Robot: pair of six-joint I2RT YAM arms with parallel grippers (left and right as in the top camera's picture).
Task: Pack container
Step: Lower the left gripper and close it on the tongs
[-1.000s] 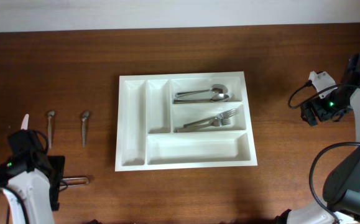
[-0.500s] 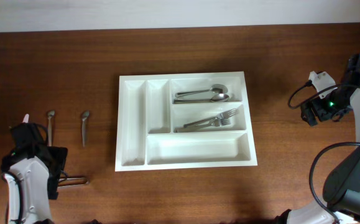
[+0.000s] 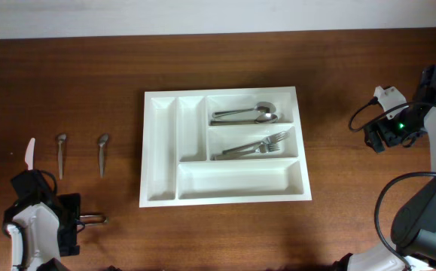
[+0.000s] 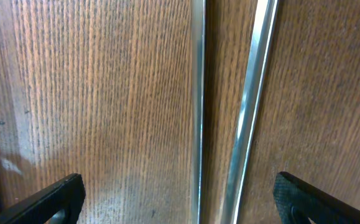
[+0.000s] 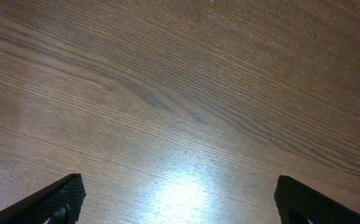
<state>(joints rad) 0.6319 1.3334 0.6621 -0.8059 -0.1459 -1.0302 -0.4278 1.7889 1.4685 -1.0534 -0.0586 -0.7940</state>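
Note:
The white container [image 3: 240,181] lies mid-table. Its top right compartment holds spoons [image 3: 244,114] and the one below holds forks [image 3: 253,147]; the other compartments show bare. My left gripper [image 3: 78,222] is at the front left, open, low over two thin metal utensil handles [image 3: 95,219]. In the left wrist view the two handles [image 4: 197,106] run side by side between the spread fingers [image 4: 49,199], nearer the right finger, with the gripper [image 4: 180,208] straddling them. My right gripper [image 3: 383,134] is open and empty over bare wood at the far right [image 5: 180,199].
Two small metal spoons [image 3: 61,154] [image 3: 102,154] lie left of the container. A white utensil [image 3: 28,153] lies further left, near the table's left side. A cable loops by the right arm [image 3: 364,120].
My left arm has come down lower toward the table, over the metal handles at the left. The metal handles stay in place. The right arm has not moved.

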